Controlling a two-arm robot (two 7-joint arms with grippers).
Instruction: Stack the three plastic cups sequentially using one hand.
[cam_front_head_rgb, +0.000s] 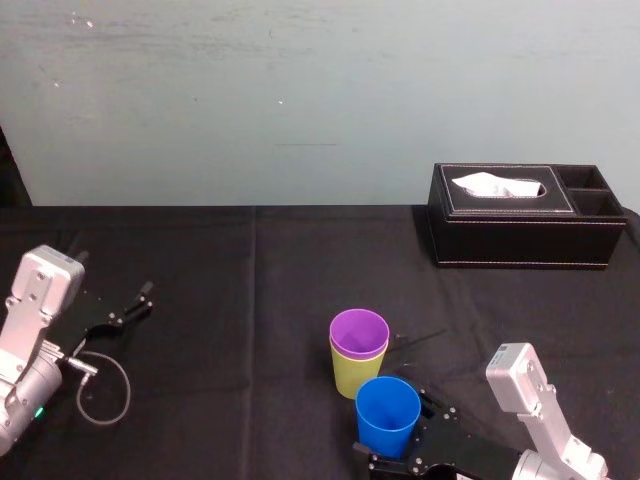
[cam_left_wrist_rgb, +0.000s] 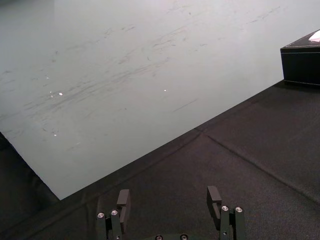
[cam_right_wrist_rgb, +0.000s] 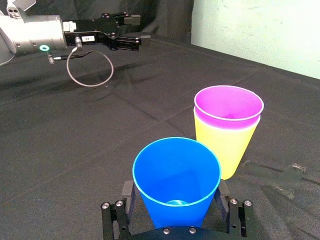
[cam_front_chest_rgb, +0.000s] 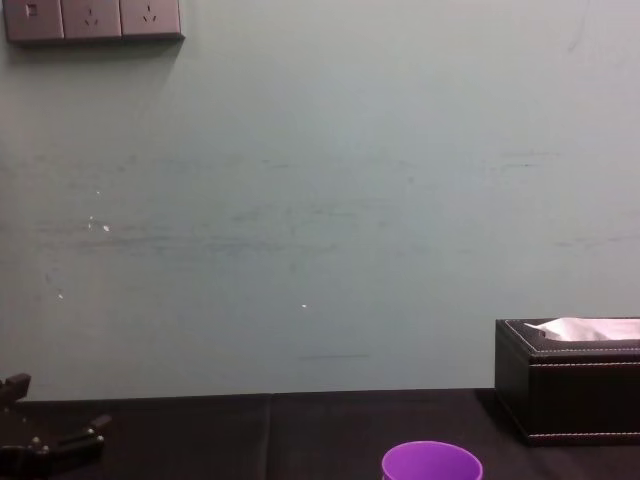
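Cups first: we see the purple cup (cam_front_head_rgb: 359, 333) nested inside the yellow-green cup (cam_front_head_rgb: 351, 378), the pair standing upright near the middle of the black-clothed table (cam_front_head_rgb: 250, 300). Only the purple rim pokes above the yellow-green one. In the chest view that purple rim shows at the lower edge.

Just beside this pair, on the side nearer the robot, stands the blue cup (cam_front_head_rgb: 388, 415), upright with its mouth open to the top. We find the right gripper (cam_front_head_rgb: 400, 435) around it: in the right wrist view one black finger (cam_right_wrist_rgb: 128, 194) lies on each side of the blue wall low down, but the jaws are wide open and do not yet grip the blue cup between them. We cannot tell whether its base touches the cloth.

Well apart on the robot's left, the left gripper (cam_front_head_rgb: 135, 305) lies low over the table, its jaws spread wide with nothing between them. A thin cable loop (cam_front_head_rgb: 105, 388) hangs by its wrist.

At the far right of the table sits a black tissue box (cam_front_head_rgb: 525, 215).
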